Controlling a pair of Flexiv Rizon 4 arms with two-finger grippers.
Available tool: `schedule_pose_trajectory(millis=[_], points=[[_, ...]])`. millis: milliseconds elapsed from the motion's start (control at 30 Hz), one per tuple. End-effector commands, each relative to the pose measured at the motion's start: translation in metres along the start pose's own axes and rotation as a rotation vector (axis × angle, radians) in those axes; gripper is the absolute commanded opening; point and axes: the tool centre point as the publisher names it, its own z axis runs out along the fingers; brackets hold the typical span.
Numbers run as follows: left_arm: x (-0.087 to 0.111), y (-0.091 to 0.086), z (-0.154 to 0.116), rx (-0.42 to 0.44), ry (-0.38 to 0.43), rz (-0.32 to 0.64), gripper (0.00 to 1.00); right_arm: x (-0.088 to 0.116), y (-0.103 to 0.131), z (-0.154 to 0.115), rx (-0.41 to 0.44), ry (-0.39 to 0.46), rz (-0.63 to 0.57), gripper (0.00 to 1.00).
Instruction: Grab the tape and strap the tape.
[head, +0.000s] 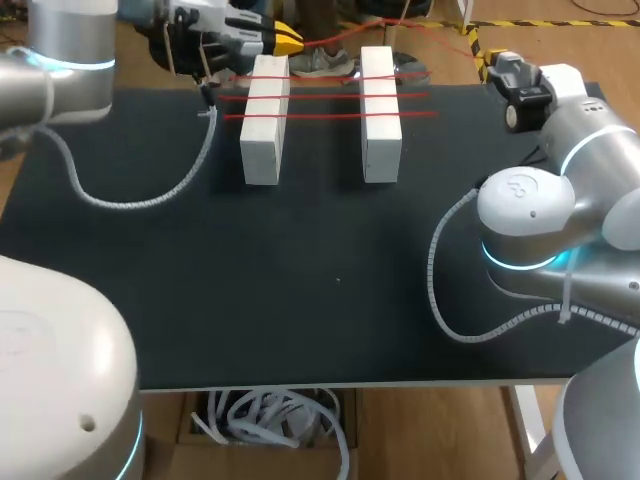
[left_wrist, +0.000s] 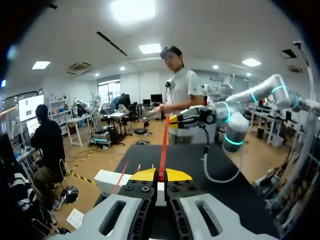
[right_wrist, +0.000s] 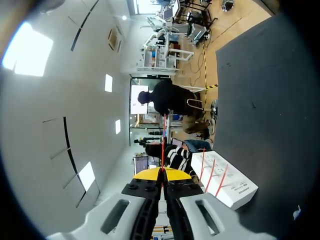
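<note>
Two white blocks stand side by side at the back of the black table. Three strands of red tape run across their tops. My left gripper hovers behind the left block, and in the left wrist view it is shut on the red tape. That tape runs in a slack arch to my right gripper. My right gripper is at the back right, and its wrist view shows it shut on the tape, with a strapped block beside it.
My left arm's grey hose loops over the table's left part. My right arm's hose and elbow take up the right side. The middle and front of the black mat are bare.
</note>
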Motion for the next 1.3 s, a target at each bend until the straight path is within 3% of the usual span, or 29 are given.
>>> schedule_pose_trajectory(millis=[33,633,767,967,1300], points=[[0.004,-0.007,0.002,-0.181,0.005,0.018,0.00,0.001,0.001,0.000,0.003,-0.004,-0.001,0.00],[0.005,-0.009,0.003,-0.178,0.019,0.031,0.00,0.001,0.001,0.000,0.003,-0.004,-0.001,0.00],[0.007,-0.011,0.015,-0.377,0.042,-0.015,0.00,0.001,0.001,0.000,0.003,-0.004,-0.001,0.00],[0.009,-0.014,0.035,-0.597,0.086,-0.028,0.00,0.001,0.001,0.000,0.003,-0.004,-0.001,0.00],[0.012,-0.016,0.053,-0.856,0.107,-0.036,0.00,0.001,0.001,0.000,0.003,-0.004,-0.001,0.00]])
